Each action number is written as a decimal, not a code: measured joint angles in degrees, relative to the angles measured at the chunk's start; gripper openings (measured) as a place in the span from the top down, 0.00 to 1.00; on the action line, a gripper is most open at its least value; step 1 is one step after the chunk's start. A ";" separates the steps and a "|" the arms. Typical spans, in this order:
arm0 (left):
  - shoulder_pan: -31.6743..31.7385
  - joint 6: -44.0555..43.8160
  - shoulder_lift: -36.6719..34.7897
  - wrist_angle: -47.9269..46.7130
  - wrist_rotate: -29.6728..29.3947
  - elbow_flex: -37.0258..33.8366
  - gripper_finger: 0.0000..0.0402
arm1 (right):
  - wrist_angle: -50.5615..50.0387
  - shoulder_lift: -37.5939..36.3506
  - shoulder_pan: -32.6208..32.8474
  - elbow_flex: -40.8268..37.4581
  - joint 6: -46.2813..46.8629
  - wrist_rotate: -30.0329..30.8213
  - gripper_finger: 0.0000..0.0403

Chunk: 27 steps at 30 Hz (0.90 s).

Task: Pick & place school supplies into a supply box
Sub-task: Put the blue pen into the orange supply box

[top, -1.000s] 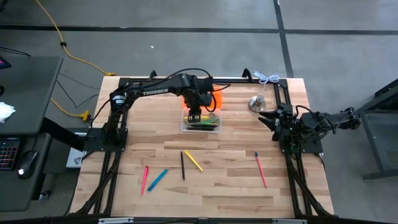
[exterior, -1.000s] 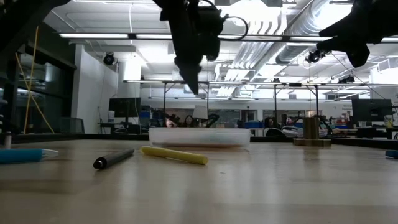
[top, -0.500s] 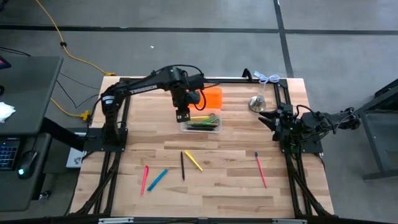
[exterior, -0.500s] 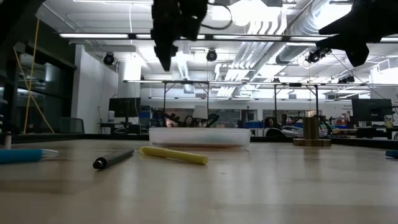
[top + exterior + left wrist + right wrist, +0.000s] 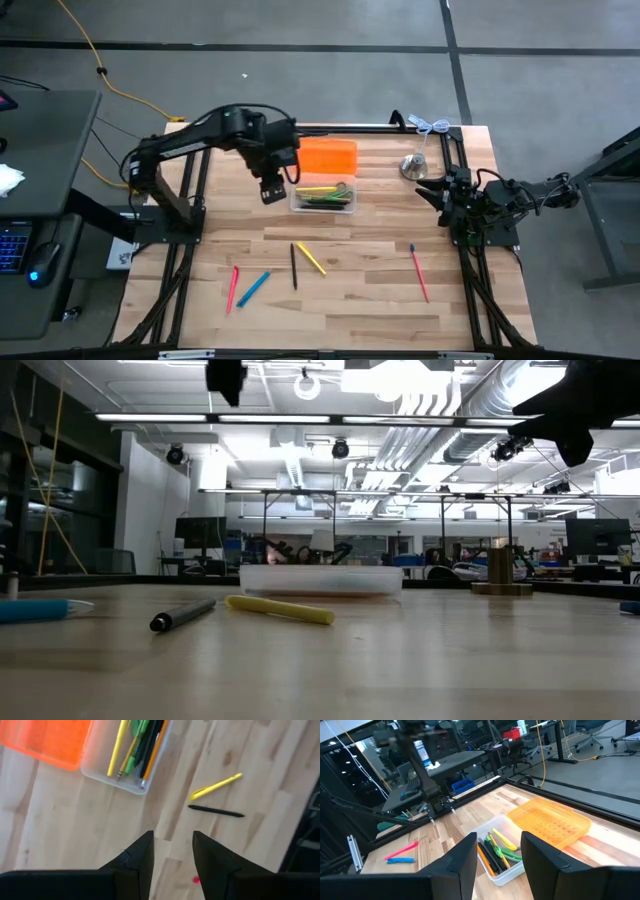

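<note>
Open tabletop [image 5: 350,310] beyond scattered pens [image 5: 300,262]

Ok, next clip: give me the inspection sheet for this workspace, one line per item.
Surface: wooden table, no spills seen.
Job's things: clear supply box holds several pens; still loose on the table are a pink pen, blue marker, black pen, yellow marker and a pink pencil.
Clutter: orange piece touching the box; silver bell.
Grippers: left pincer open, empty, raised beside the box; right pincer open, empty, at the table's right edge.
Cables: yellow cable on the floor; white cord at the far edge.
Surroundings: desk with keyboard on the left.
</note>
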 joint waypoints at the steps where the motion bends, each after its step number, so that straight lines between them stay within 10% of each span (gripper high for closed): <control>1: -0.93 -1.86 -0.77 -0.05 -0.17 0.00 0.60 | 0.02 0.00 -0.01 0.00 0.00 0.01 0.68; 27: -29.69 -37.04 -5.91 0.06 -12.28 -0.04 0.60 | -0.42 0.02 0.00 0.00 0.00 0.02 0.68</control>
